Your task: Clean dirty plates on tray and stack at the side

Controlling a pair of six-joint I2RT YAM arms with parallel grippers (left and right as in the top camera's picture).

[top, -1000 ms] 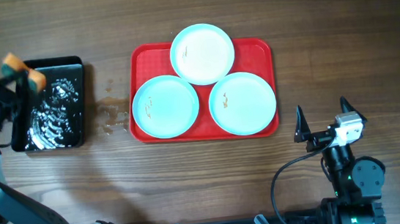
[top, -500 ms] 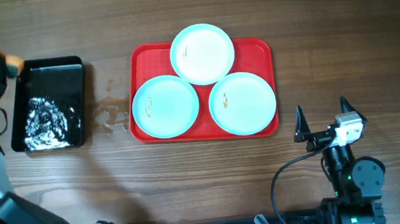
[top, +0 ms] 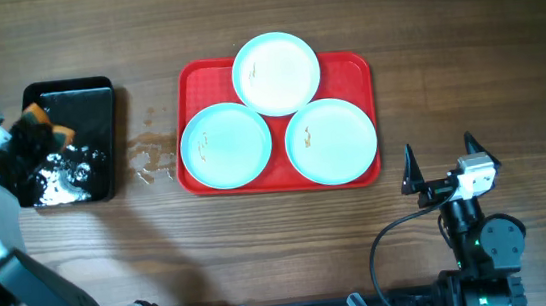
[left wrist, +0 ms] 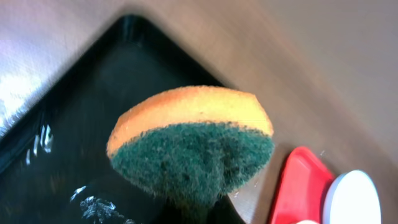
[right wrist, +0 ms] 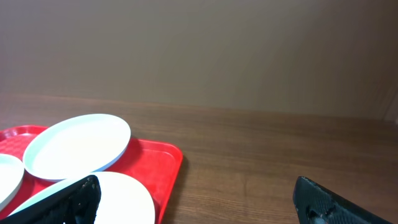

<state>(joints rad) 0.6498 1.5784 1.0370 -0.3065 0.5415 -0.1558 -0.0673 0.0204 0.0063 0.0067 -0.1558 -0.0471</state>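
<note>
The left pincer (top: pixel 31 138), clamped on the sponge (top: pixel 39 117), has swung back over the black tray (top: pixel 86 91) at frame left, likely re-wetting it. The three plates (top: pixel 276 72) wait smudged on the red tray (top: pixel 196 80), centre. The right pincer (top: pixel 441 154) hangs wide, lower right.

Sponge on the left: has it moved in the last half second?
Yes. The sponge went from beyond the black tray's upper-left corner, rightward and down the picture, to over its inside.

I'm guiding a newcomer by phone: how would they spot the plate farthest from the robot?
Find the red tray mid-table, holding three plates. The far plate sits at its far rim, overhanging it. It looks whiter than the minty left plate and right plate nearer the robot.
</note>
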